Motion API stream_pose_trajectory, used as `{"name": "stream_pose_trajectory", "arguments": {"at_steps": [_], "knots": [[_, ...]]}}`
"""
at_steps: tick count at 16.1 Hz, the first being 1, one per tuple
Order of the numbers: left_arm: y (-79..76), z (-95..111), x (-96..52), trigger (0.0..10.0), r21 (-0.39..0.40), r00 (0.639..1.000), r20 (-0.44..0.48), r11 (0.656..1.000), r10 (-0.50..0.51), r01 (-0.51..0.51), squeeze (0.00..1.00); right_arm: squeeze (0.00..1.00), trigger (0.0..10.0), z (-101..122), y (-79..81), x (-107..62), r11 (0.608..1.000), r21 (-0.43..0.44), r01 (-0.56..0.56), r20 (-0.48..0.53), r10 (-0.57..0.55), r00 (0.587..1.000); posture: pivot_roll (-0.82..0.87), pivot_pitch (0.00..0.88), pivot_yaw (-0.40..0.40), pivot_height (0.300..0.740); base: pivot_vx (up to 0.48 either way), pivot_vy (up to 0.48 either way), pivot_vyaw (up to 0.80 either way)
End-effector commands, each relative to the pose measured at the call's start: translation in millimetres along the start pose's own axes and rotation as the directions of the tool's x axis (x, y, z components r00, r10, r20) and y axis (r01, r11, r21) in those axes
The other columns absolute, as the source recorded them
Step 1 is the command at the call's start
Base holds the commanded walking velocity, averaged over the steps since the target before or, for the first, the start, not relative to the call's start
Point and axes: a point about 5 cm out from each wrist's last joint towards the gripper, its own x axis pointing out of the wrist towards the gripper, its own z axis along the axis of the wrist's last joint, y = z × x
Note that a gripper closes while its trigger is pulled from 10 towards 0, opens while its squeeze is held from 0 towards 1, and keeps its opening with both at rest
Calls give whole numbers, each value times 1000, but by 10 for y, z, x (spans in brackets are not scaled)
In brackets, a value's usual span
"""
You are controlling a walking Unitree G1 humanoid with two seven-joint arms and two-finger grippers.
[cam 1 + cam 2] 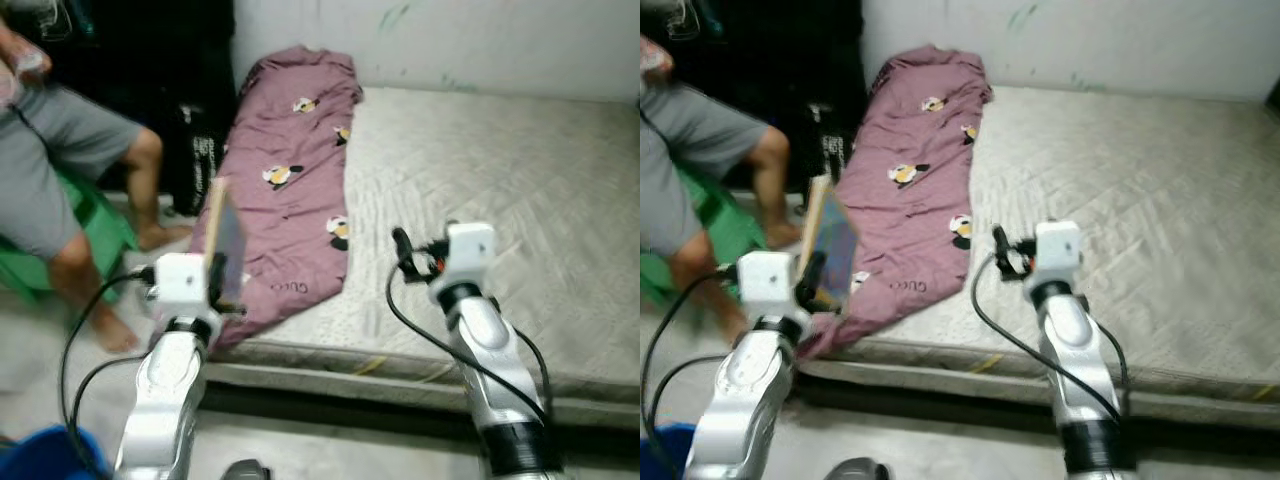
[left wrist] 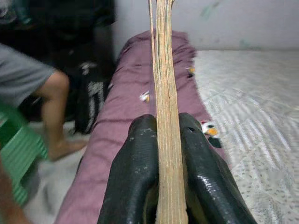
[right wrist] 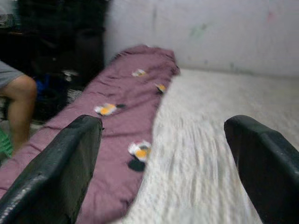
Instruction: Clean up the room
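Book (image 1: 222,240) pinched edge-on and upright in left gripper (image 2: 164,140) above the near corner of the mattress (image 1: 520,200) by the purple blanket (image 1: 290,160), likely carried for tidying, while right gripper (image 3: 163,154) hovers spread, empty.

A thin, flat book (image 1: 222,240) — seen edge-on in the left wrist view as a tan stack of pages — is held upright, clamped between the two black fingers (image 2: 135,172) of the left gripper (image 2: 170,163). It is raised over the near corner of a purple blanket (image 1: 290,170) — printed with small cartoon figures — which is spread lengthwise along the left edge of a pale quilted mattress (image 1: 500,200).
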Motion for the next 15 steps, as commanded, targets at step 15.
{"name": "stream_pose_trajectory", "arguments": {"at_steps": [15], "knots": [[-82, 32, -4, 10000, -13, 997, 21, 997, -77, 77, 0, 0, 10000, 77, -153, -27, 998, -23, 60, 31, -59, 998, -61, 0, 51, 740, 0, 0, -163]]}}
